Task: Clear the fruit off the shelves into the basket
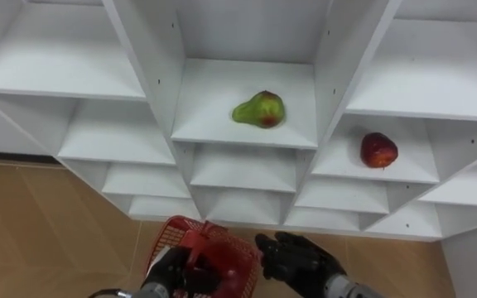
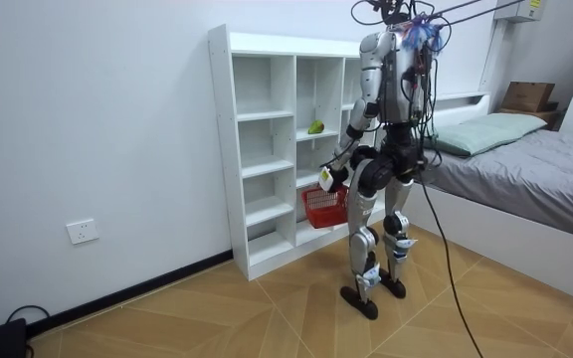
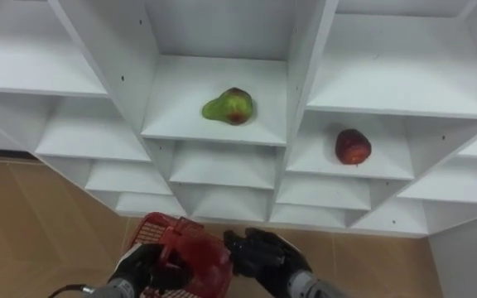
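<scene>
While your left robot hand (image 1: pixel 169 270) grips the basket (image 1: pixel 232 255), right robot hand (image 1: pixel 298 261) is closed (pear (image 1: pixel 259 109), apple (image 1: pixel 378 150) shelved).

A green pear (image 1: pixel 259 109) with a reddish blush lies on its side at the frame's centre, on a shelf in the white closet (image 1: pixel 205 99). A dark red apple (image 1: pixel 378 150) sits right of centre, one compartment over and lower. A red wire basket (image 1: pixel 214 252) is at bottom centre.
</scene>
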Motion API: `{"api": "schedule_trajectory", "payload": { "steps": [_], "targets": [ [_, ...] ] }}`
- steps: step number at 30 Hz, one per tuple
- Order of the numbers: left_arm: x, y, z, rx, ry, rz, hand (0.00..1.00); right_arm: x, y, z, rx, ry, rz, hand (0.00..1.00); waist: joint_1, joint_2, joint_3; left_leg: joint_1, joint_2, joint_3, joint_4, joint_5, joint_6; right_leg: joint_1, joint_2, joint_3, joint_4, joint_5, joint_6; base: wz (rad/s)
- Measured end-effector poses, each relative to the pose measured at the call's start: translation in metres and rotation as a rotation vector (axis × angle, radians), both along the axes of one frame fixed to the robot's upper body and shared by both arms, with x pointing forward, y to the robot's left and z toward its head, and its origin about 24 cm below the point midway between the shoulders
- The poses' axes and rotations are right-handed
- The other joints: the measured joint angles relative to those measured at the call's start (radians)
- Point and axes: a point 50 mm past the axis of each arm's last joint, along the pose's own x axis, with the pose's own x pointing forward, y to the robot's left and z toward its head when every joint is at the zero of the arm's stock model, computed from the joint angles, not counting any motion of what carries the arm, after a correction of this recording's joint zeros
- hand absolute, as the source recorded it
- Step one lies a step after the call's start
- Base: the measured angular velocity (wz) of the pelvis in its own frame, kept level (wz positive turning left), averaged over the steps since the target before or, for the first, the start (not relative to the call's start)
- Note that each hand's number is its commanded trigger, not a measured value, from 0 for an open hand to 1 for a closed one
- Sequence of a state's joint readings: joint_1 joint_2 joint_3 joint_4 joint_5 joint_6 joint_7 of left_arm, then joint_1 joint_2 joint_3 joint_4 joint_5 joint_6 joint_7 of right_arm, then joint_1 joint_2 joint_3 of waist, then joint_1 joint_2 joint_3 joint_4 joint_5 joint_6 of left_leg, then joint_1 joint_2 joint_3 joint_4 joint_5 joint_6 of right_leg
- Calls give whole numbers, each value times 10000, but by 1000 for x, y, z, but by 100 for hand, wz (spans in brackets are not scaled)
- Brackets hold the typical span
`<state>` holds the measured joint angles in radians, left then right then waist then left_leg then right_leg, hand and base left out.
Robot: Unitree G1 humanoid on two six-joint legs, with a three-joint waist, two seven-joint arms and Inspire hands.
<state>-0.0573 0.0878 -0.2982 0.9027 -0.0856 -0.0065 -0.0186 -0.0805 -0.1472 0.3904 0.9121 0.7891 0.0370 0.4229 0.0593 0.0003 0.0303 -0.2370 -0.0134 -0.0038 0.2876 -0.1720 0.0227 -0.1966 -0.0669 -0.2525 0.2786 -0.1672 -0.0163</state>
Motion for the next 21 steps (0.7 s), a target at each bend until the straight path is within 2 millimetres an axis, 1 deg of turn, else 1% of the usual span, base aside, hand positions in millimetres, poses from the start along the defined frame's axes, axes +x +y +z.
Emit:
{"api": "schedule_trajectory", "payload": {
  "steps": [4,7,13,21],
  "targets": [
    [4,-7,2,-185,-59,-390,100,1,-1,-2,-101,143,-9,100,-33,15,-2,-231,5,-1,141,8,12,-246,-33,-21,160,-5,2,0],
    [5,-16,2,-306,-95,-701,100,3,7,-3,19,223,5,100,-91,9,-2,-200,-9,11,117,18,27,-226,-9,-1,162,-13,15,0],
    [4,-30,3,-662,-55,-1141,100,0,20,-4,465,358,-3,100,-111,-34,8,-181,-8,24,120,21,27,-215,3,18,152,-16,15,0],
    [4,-36,4,-858,-21,-1613,100,-1,28,-6,765,606,-160,100,-234,-62,12,-116,-3,25,143,23,29,-149,-7,40,141,-17,17,0]
  ]
}}
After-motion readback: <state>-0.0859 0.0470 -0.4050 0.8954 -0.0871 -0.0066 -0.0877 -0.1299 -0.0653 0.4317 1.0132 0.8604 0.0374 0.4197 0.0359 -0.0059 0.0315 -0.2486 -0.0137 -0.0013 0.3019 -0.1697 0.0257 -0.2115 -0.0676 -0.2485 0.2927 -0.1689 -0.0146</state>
